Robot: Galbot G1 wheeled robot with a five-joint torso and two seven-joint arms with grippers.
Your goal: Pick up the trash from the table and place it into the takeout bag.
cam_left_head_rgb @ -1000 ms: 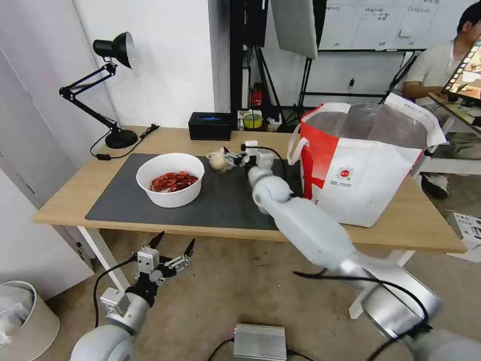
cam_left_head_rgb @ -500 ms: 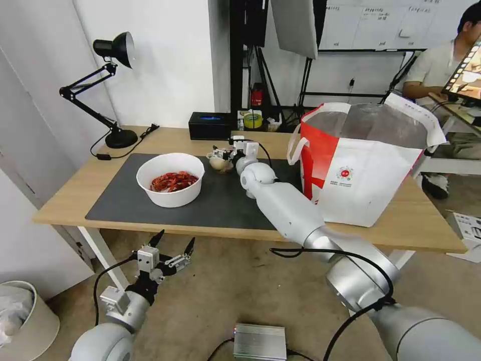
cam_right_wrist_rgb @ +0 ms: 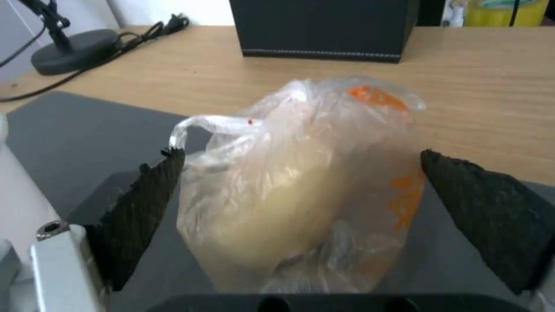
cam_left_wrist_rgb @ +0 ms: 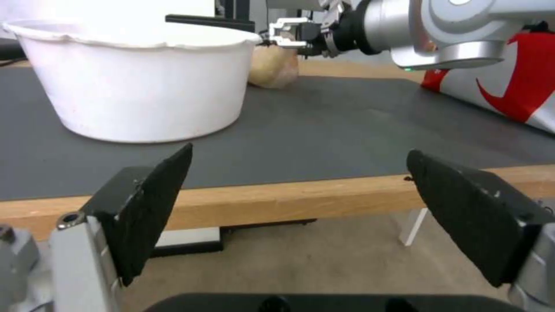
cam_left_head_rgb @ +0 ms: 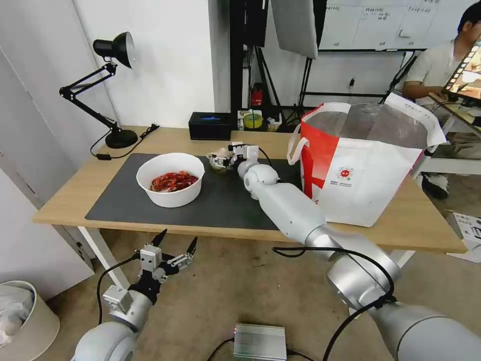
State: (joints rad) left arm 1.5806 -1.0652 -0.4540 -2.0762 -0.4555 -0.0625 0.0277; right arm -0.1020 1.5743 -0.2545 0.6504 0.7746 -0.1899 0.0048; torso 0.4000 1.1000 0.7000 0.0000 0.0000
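Since a second ago my right arm has come down a little over the mat, and my right gripper [cam_right_wrist_rgb: 301, 208] now sits with its pads spread wide on either side of the small clear bag [cam_right_wrist_rgb: 301, 186], the beige lump inside it plain to see; the jaws are released and not yet pressing the plastic. That bag lies on the dark grey mat [cam_left_head_rgb: 225, 200] of the table [cam_left_head_rgb: 150, 138], toward its far edge, between the white bowl of red shells [cam_left_head_rgb: 170, 179] and the takeout bag [cam_left_head_rgb: 361, 165]. My left gripper [cam_left_head_rgb: 174, 253] is held in front of the table's front edge, a little above table height, fingers open and holding nothing, parked where it was. As for progress, I judge the work to be under way but unfinished: the small bag is framed for a grasp but not gripped, the bowl stands untouched on the mat, and the tote stands open on the right side of the table; I cannot tell what already lies within its foil lining. Closing, lifting and carrying the small bag across remain, then the bowl.
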